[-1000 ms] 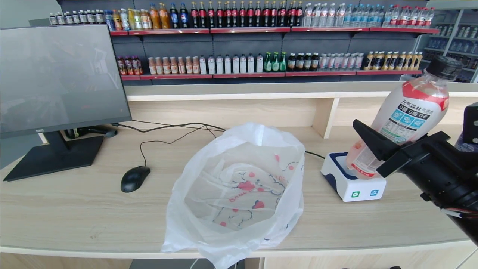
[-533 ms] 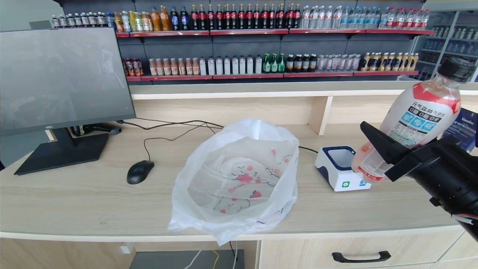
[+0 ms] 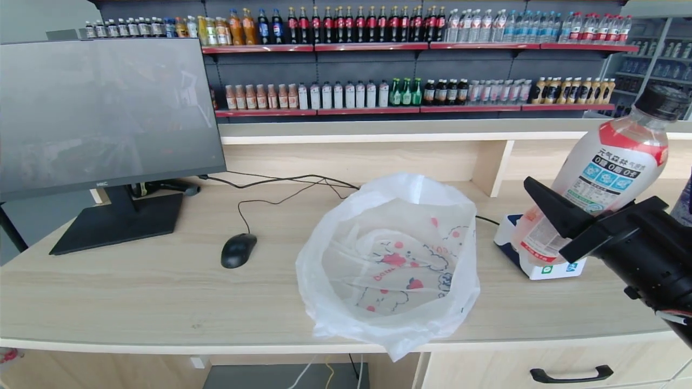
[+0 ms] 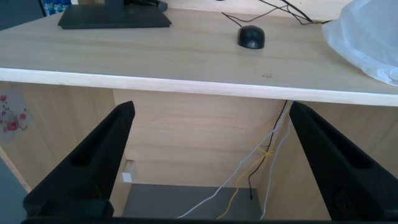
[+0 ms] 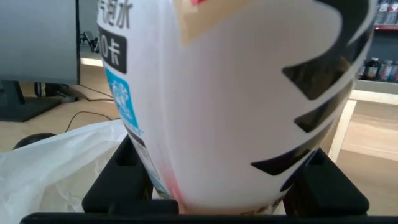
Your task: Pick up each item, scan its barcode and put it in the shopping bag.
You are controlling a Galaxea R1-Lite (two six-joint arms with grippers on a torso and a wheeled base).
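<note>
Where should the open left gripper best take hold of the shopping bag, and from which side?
Probably the rim on the left side of the shopping bag, pinched from above and from the robot's left. The bag stands open with thin film rising there as a free edge, and the bottle is held to its right.

Right end effector raised, clamped; left end effector low, splayed
</note>
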